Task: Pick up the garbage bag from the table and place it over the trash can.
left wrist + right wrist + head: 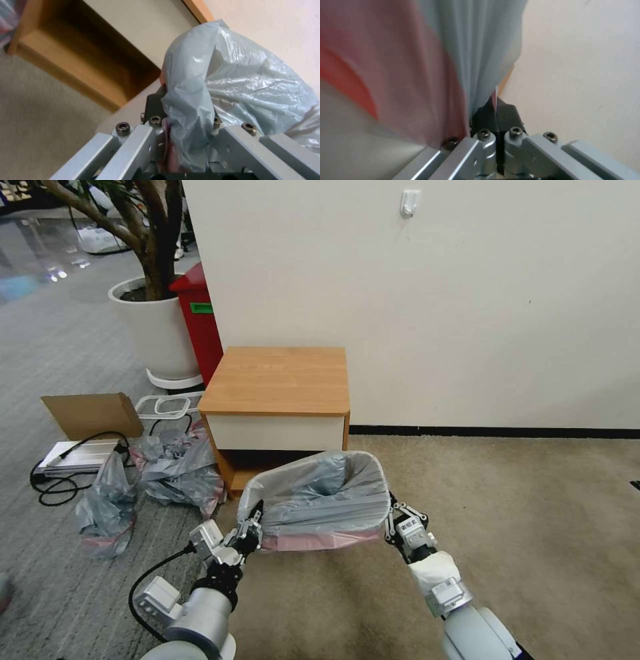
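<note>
Grey, thin and translucent, the garbage bag [320, 499] is stretched open over the trash can [133, 110], which stands on the beige carpet [520, 527] just in front of the table [280, 380]. The bag's mouth forms a rounded rectangle, its film creased and glossy inside, with a pink-red band folded down along the near side. The bin itself is almost wholly covered; a cream, smooth stretch of its side shows in the left wrist view beneath the plastic.

Both arms reach forward and slightly inward from below, one at each near corner of the bag. The left gripper [252, 527] sits at the left corner, its dark fingers [154, 103] closed on a bunched fold of grey film that runs down between them. The right gripper [395, 520] is at the right corner; in the right wrist view its black fingers [505, 117] are pressed together, apparently pinching a thin edge of the bag, though the view there is poor.

The table has an orange-brown wood-grain tabletop, a white drawer front and a shadowed lower shelf. To its left, on the grey striped floor, lie other crumpled grey-and-pink bags [170, 467], a flat cardboard piece [93, 415] and a black cable [60, 483]. Behind stand a red bin [199, 323] and a white round planter [157, 330].
</note>
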Available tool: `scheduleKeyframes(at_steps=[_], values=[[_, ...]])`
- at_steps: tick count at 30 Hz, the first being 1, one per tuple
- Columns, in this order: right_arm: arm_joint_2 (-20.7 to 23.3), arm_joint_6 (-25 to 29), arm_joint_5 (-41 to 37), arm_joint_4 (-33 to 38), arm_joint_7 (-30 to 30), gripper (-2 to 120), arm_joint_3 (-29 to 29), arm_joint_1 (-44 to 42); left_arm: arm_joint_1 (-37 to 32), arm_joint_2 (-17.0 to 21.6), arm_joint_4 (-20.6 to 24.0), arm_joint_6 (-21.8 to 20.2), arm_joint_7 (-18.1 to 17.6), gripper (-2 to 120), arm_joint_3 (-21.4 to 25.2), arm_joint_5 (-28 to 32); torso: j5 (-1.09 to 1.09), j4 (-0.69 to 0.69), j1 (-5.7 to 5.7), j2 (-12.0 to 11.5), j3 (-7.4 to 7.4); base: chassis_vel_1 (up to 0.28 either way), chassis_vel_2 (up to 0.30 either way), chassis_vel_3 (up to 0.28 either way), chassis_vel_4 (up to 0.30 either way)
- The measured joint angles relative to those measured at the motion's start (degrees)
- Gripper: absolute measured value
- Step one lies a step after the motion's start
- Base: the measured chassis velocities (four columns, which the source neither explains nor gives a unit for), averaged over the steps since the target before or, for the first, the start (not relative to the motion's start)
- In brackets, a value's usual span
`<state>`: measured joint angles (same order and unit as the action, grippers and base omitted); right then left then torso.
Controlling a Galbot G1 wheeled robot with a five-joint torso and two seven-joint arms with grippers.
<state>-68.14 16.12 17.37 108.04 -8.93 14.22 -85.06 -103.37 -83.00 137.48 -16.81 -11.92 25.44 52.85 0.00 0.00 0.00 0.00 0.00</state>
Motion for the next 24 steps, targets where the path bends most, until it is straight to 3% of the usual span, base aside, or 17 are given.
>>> scheduleKeyframes(at_steps=[8,15,24], values=[[-2.9,3.4,6.1,-2.7,-2.1,0,0.4,0.7,-0.4,-0.5,1.7,-2.3,-1.4,10,-0.1,2.0,0.0,0.0,0.0,0.0,0.0,0.0,0.0,0.0,0.0],[-3.1,4.1,2.3,-0.7,-0.4,0,0.3,-0.8,1.8,0.8,-2.7,-0.8,-1.1,7,1.2,-2.5,-0.01,0.0,0.0,0.0,0.0,0.0,0.0,0.0,0.0],[-0.9,6.0,-0.5,0.7,3.2,0,1.7,-2.2,3.5,3.3,-3.6,-1.5,-1.1,7,3.0,-1.2,0.0,-0.01,0.0,0.0,0.0,0.0,0.0,0.0,0.0]])
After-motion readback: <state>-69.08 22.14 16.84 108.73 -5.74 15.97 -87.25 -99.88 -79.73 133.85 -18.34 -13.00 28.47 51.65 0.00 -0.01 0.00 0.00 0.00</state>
